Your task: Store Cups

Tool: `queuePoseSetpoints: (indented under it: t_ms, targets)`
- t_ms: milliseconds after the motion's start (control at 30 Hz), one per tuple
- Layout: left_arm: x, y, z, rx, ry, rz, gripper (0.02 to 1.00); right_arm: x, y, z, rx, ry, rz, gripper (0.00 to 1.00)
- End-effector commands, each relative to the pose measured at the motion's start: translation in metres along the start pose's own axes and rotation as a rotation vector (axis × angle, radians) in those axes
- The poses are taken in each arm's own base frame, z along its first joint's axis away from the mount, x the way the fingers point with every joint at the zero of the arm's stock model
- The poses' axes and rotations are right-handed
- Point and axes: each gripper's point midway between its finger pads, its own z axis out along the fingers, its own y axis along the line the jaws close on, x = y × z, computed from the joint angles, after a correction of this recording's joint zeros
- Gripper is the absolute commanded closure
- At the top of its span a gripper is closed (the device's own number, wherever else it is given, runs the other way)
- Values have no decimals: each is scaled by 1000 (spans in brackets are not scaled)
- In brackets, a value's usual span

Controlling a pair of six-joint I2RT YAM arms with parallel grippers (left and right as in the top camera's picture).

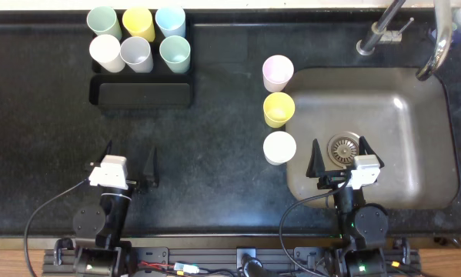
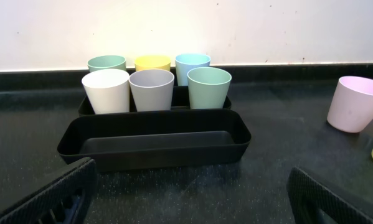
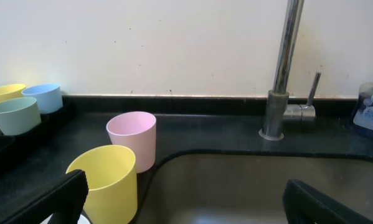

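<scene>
Three loose cups stand in a line on the counter by the sink's left rim: a pink cup [image 1: 277,72] [image 3: 132,139] [image 2: 357,103], a yellow cup [image 1: 278,109] [image 3: 103,180] and a white cup [image 1: 279,148]. Several cups stand in black trays at the back left; the nearest black tray [image 1: 141,94] [image 2: 154,139] holds nothing. My left gripper [image 1: 130,165] [image 2: 192,193] is open over the bare counter in front of the trays. My right gripper [image 1: 340,155] [image 3: 186,205] is open over the sink basin, right of the white cup.
A steel sink [image 1: 415,146] takes up the right side, with a drain [image 1: 342,148] and a tap [image 1: 384,27] [image 3: 284,74] behind it. A soap bottle [image 3: 370,111] stands at the far right. The dark counter [image 1: 215,154] lies between trays and cups.
</scene>
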Motion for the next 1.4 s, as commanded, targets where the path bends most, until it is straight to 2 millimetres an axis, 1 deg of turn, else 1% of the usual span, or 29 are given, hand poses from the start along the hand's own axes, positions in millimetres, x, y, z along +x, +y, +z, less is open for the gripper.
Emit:
queuePoseSetpoints:
  t_ms: [33, 1300, 1400]
  targets:
    - [-1, 7, -1, -26, -7, 16, 18, 2, -3, 0, 10, -4, -2, 3]
    - [-1, 7, -1, -26, -7, 16, 18, 2, -3, 0, 10, -4, -2, 3]
    - [-6, 7, -1, -28, -26, 18, 20, 2, -3, 0, 10, -4, -2, 3]
